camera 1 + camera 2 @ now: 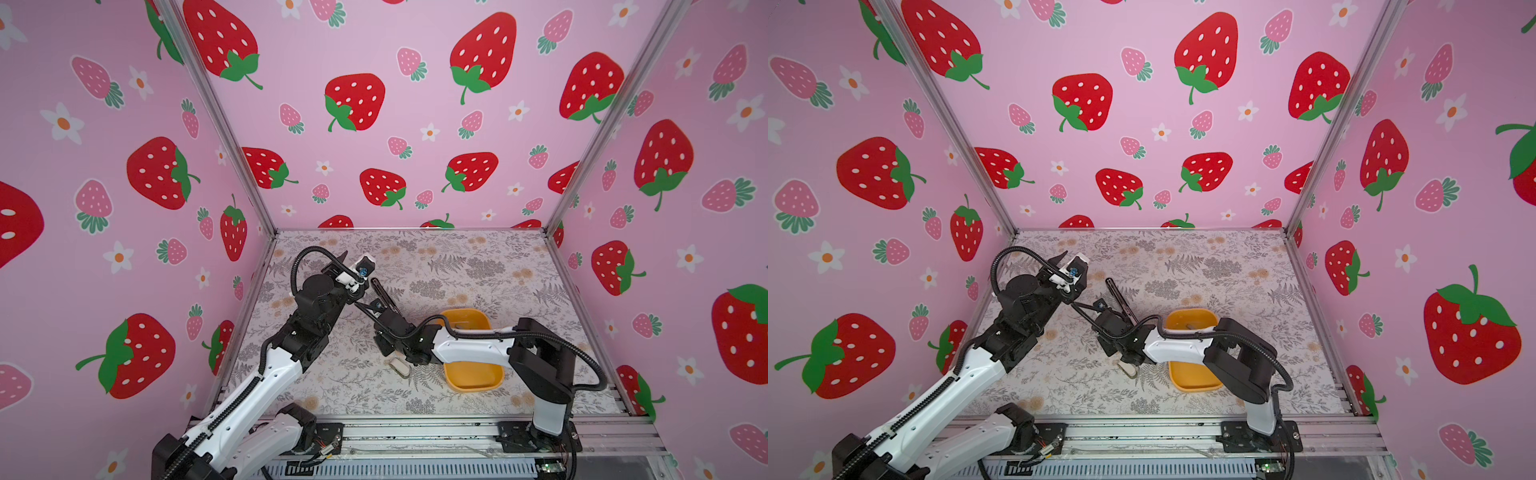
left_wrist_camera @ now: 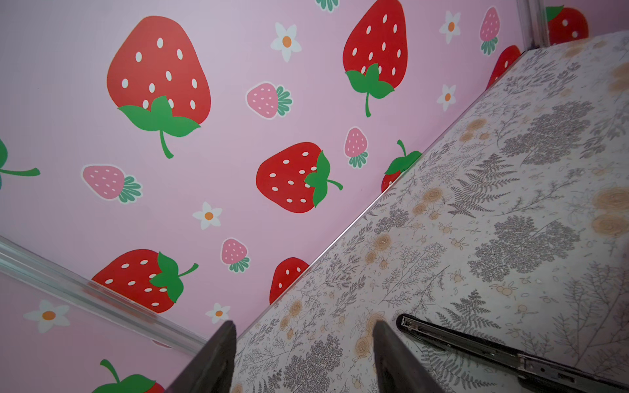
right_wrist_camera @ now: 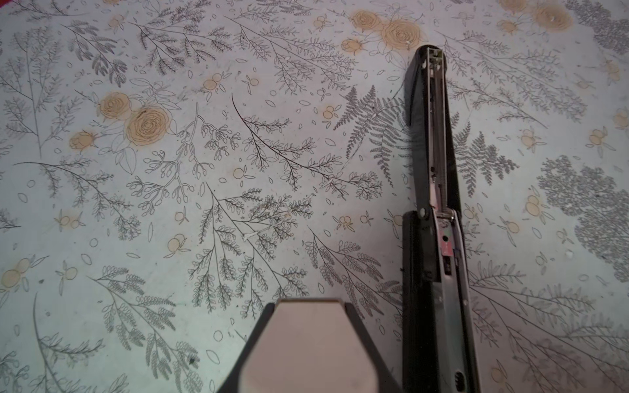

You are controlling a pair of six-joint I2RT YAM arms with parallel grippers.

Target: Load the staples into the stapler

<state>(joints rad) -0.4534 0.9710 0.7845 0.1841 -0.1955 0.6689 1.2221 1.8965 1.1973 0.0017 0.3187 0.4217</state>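
The left gripper [image 2: 303, 355] is spread wide. Its two dark fingers [image 2: 218, 360] stand apart with nothing between them, up toward the back left corner of the table [image 1: 519, 270]. The right gripper [image 1: 390, 314] sits at the near end of the stapler [image 3: 439, 143]; its jaws do not clamp it. The stapler is open near the table's middle, its metal channel exposed and its tip toward the back edge. A yellow tray [image 1: 473, 388] stands to its right, nearer the front edge, under the right arm.
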